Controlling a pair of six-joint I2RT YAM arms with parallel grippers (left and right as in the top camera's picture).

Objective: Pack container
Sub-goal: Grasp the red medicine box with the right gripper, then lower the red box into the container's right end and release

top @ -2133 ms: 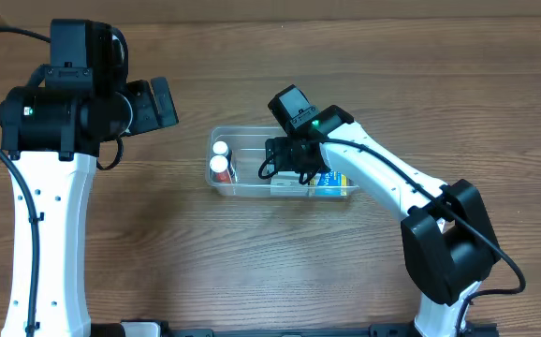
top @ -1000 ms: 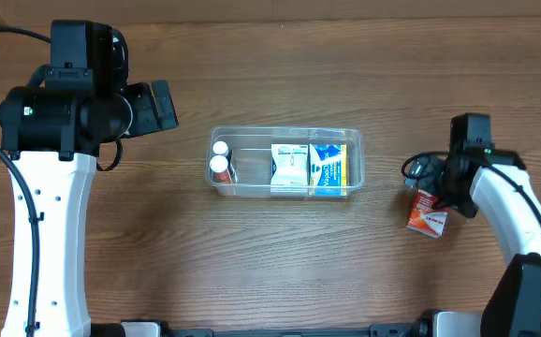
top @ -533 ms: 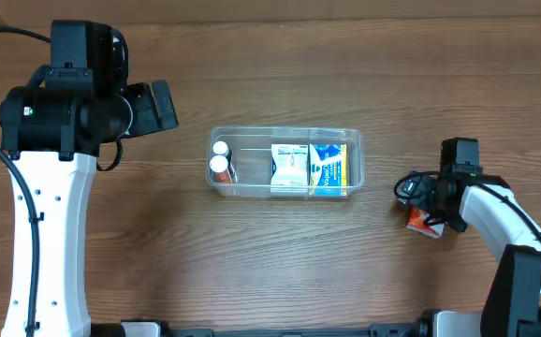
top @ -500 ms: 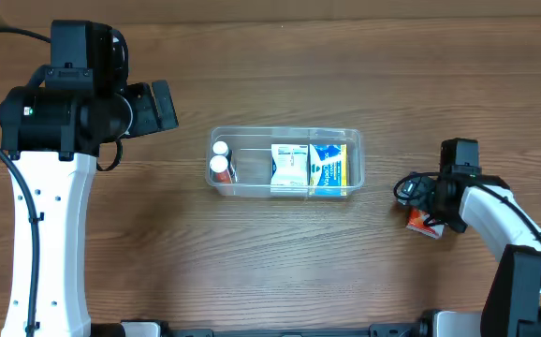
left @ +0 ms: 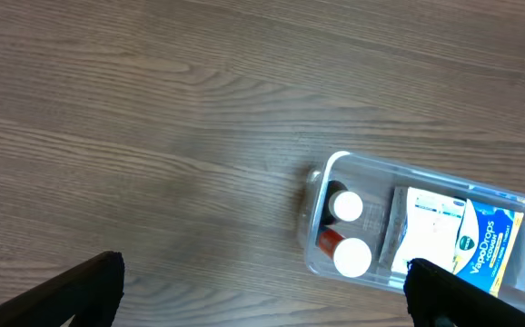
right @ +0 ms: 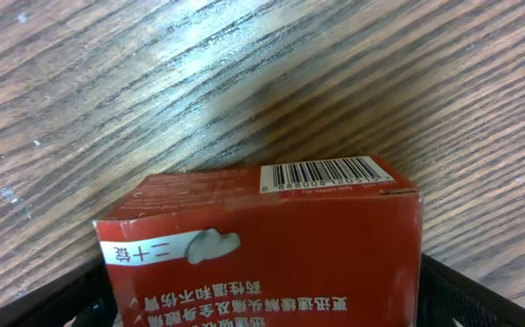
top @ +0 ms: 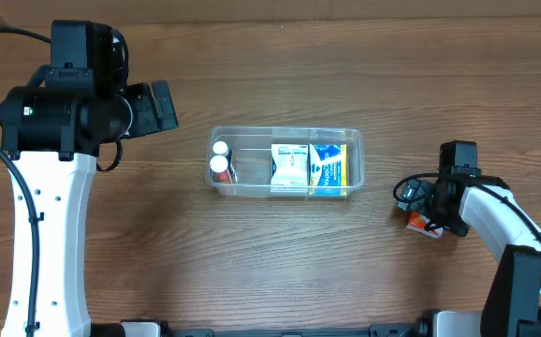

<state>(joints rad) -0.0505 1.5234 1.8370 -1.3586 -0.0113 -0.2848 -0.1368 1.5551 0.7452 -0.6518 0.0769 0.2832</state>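
One clear container (top: 252, 132) sits mid-desk (top: 280, 271), open side up. Its long axis runs L–R in the overhead view, roughly along the line between the two arms. The end w/ two white-capped bottles (top: 220, 168) points toward the L arm (top: 51, 187). The end w/ the blue-and-yellow box (top: 332, 167), marked "VapoDrops" in the left wrist view, points toward the R arm (top: 500, 211). A white box (top: 289, 166) lies between bottles and blue box, touching the latter.

R jaws are down over a red box (top: 418, 223) on the desk, well apart from the container's R end. In the right wrist view the dark fingers (right: 35, 304) stand apart, one on each side of the box; can't tell if they touch it. L jaws hang spread wide above bare desk, the container's bottle end in their view.

Vs 2.1 s ago: the R arm was then over the container's middle and has since swung out to the red box. Over the last half-sec it has barely moved. Container, contents and L arm unchanged.
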